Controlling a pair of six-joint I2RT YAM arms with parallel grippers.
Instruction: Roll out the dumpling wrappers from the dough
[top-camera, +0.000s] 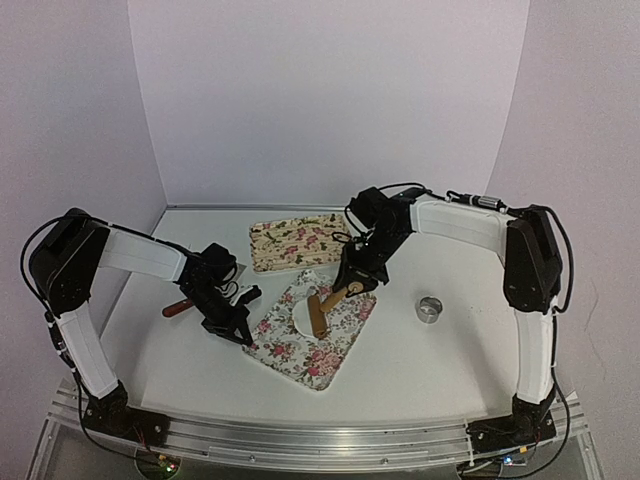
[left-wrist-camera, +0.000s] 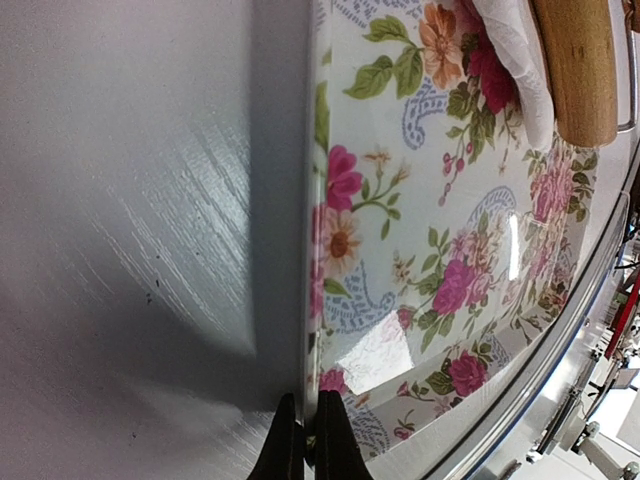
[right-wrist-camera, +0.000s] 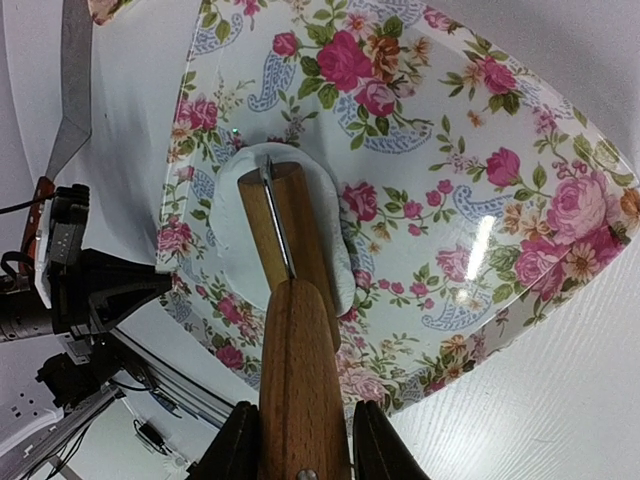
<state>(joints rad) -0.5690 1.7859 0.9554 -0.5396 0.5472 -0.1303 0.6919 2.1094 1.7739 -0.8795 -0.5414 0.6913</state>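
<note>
A flat white round of dough (top-camera: 300, 319) (right-wrist-camera: 330, 215) (left-wrist-camera: 515, 60) lies on the near flowered tray (top-camera: 330, 355) (right-wrist-camera: 480, 140) (left-wrist-camera: 400, 250). A wooden rolling pin (top-camera: 319, 313) (right-wrist-camera: 290, 240) (left-wrist-camera: 578, 60) rests across the dough. My right gripper (top-camera: 350, 284) (right-wrist-camera: 300, 440) is shut on the pin's handle, with a finger on each side. My left gripper (top-camera: 238, 330) (left-wrist-camera: 308, 445) is shut on the tray's left rim, pinching the edge.
A second flowered tray (top-camera: 295, 243) lies at the back. A knife with a red handle (top-camera: 180, 307) and a grey blade (right-wrist-camera: 72, 90) lies on the table by my left arm. A small metal ring (top-camera: 430, 309) stands to the right.
</note>
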